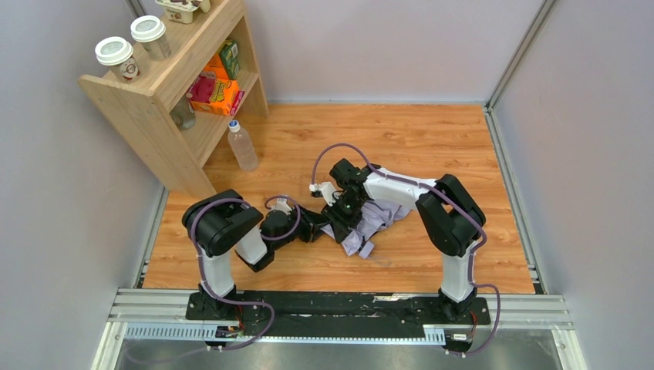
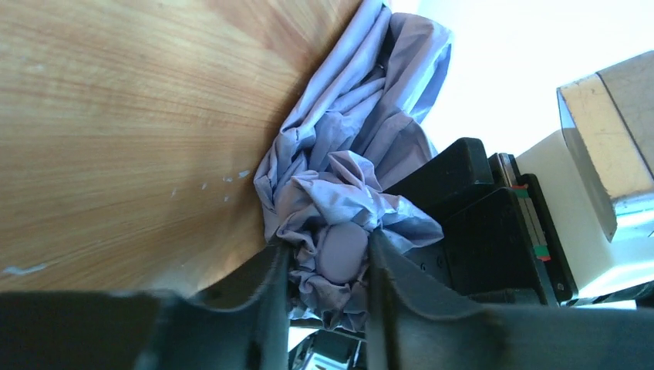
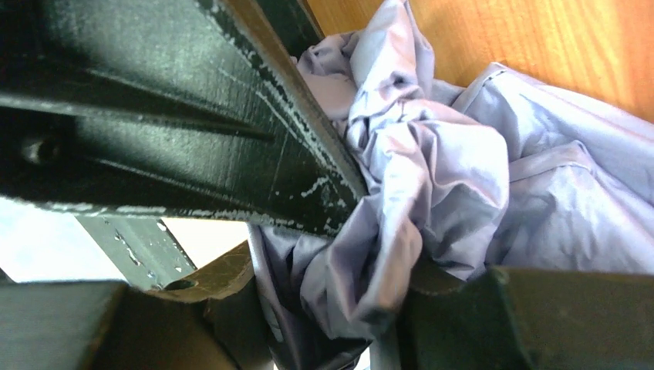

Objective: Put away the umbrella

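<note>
The umbrella [image 1: 373,223] is a crumpled bundle of pale lavender fabric lying on the wooden table between the two arms. My left gripper [image 1: 322,226] reaches in from the left. In the left wrist view it [image 2: 332,270] is shut on the umbrella [image 2: 347,177], with bunched fabric and a rounded lavender tip between its fingers [image 2: 271,289]. My right gripper [image 1: 347,210] comes down from behind. In the right wrist view it [image 3: 347,301] is shut on a fold of the umbrella [image 3: 432,169]. The handle and strap show at the front of the bundle.
A wooden shelf [image 1: 158,92] stands at the back left with two lidded cups [image 1: 116,54] on top and boxes [image 1: 216,92] inside. A clear bottle [image 1: 241,145] stands on the table beside it. Grey walls close in the sides and back.
</note>
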Robot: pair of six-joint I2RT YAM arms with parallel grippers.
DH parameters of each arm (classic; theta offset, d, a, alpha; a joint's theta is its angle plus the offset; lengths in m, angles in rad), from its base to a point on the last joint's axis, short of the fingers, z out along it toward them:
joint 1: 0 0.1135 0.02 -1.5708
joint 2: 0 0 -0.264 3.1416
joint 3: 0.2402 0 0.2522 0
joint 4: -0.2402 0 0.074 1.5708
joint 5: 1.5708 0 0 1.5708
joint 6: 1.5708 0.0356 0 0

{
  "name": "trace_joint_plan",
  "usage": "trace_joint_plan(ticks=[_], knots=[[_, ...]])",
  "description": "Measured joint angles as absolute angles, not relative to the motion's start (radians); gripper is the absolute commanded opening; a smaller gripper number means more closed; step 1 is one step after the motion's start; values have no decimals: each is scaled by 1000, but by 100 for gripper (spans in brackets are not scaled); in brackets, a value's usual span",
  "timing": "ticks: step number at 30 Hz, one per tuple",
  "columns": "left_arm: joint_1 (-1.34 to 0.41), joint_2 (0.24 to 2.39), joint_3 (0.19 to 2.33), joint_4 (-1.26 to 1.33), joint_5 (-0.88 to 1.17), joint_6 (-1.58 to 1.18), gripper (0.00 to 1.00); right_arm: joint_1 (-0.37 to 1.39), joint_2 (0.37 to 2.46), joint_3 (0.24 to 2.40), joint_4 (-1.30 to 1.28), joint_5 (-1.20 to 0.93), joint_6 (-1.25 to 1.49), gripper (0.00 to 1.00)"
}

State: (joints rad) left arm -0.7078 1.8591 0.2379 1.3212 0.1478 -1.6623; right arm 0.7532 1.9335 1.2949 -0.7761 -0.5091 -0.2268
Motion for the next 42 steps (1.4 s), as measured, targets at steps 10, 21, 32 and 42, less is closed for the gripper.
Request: trace_joint_plan(ticks=[10,21,32,42], knots=[[-709,1932,224,1415,139,-1629,0,776,1879,1240,-710,-432,-169,47],[-731,1927,208,1388,126,-1692,0,887,1470,1111,-638,-52,-6,98],[-747,1651,265,905,133,-1712,0,1287,1409,693,-160,514,-99,97],[-746,1530,368,538,146,-1701,0,1306,1640,698,109,787,-198,81]])
